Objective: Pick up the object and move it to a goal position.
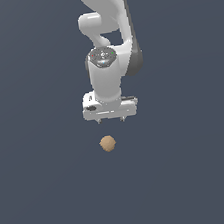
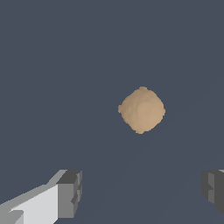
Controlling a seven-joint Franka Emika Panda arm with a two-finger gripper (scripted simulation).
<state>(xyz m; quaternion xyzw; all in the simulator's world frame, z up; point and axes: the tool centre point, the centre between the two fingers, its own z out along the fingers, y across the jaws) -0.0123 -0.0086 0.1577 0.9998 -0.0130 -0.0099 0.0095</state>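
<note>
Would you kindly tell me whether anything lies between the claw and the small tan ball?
Nothing: in both views only bare dark surface separates the open claw from the ball.

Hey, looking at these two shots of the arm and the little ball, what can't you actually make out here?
- Arm base: cut off by the top edge in the exterior view.
- Tool fingers: in the exterior view only tiny tips show under the white body.
- Fingers in the wrist view: cut off by the picture's edges.
- Goal position: no marker shows in either view.
- Ball: whether it rests on the plain surface cannot be told.
</note>
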